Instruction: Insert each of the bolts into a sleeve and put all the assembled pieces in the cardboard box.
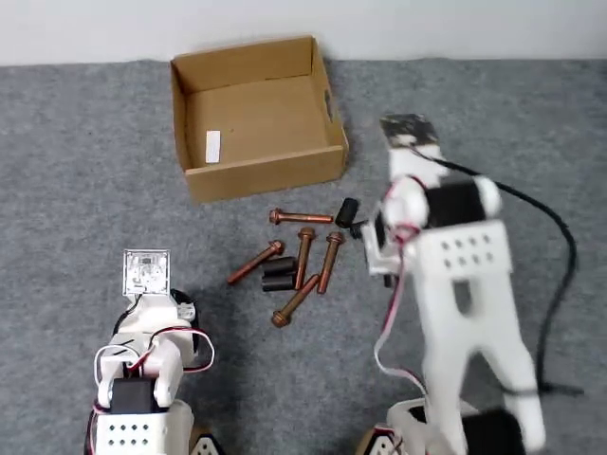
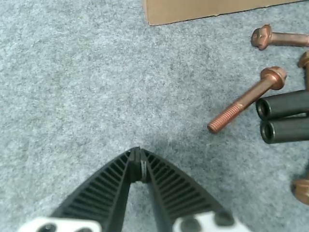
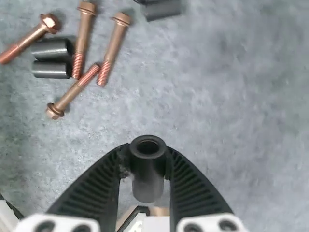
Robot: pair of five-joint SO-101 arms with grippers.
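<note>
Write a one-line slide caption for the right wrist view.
Right pincer grips a black sleeve over grey carpet, with copper bolts and spare sleeves lying beyond.

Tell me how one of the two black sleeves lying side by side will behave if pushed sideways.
Being a cylinder on its side, the sleeve would likely roll, though the carpet may slow it. It looks rigid. Its neighbour lies close beside it, so both might move.
</note>
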